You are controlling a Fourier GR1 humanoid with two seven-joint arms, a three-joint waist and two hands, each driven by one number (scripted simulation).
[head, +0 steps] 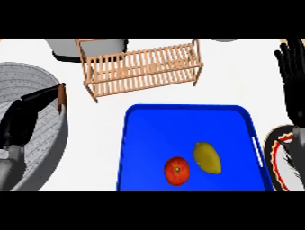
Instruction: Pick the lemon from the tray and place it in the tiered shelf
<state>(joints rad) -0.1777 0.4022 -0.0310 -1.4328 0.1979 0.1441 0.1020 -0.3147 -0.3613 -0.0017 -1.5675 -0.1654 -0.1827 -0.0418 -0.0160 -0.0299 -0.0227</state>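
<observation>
Below and left of my right hand's (299, 78) straight, empty fingers lies the glossy blue tray (181, 117), and beyond it the slatted wooden tiered shelf (141, 66). My left hand (23, 117) rests open over the grey ribbed basin (8, 85) (holding nothing). I'd lower the right hand over the waxy, oval lemon (207, 157), which nearly touches the round red tomato (177, 170), closing from the lemon's free side.
</observation>
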